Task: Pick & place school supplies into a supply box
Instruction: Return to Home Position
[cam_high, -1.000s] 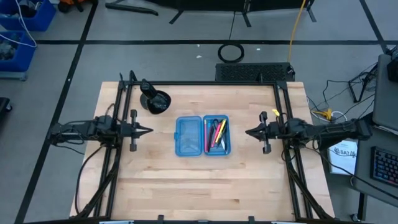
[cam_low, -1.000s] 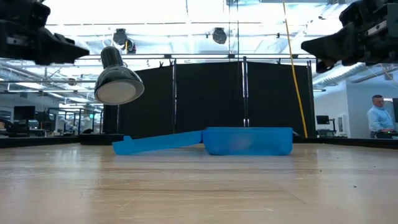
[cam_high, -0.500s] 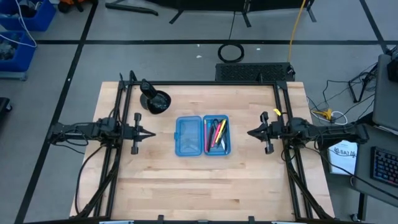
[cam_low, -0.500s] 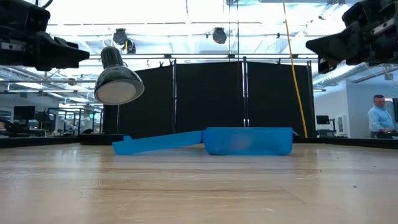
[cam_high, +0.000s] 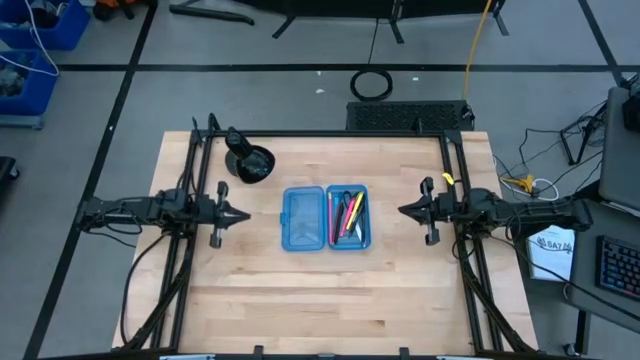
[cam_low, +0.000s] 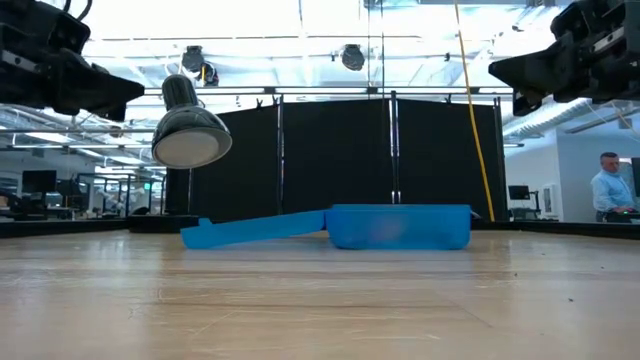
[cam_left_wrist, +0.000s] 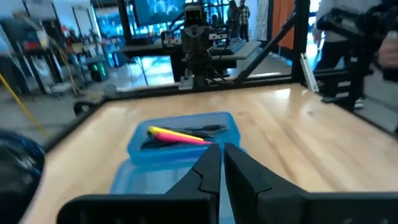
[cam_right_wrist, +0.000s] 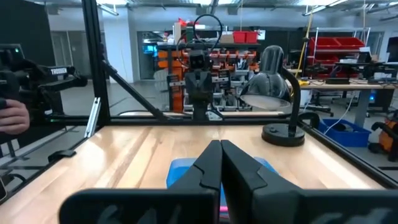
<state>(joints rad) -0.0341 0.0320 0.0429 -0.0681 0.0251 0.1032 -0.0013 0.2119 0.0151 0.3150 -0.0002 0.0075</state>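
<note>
The supply box is a blue case lying open near the table's middle. Its left half is bare. Its right half holds the school supplies: pink, yellow and dark pens lying lengthwise, which also show in the left wrist view. I cannot pick out scissors. My left gripper hovers shut, left of the box and well above the table. My right gripper hovers shut to the box's right, equally high. Both point at the box.
A black desk lamp stands at the far left of the table, its head turned toward the box. Black frame rails run along the left, right and far edges. Bare wood stretches from the box to the near edge. A person stands in the room at the right.
My left gripper has crept a little toward the box and dipped slightly. The box and the pens have stayed where they were.
</note>
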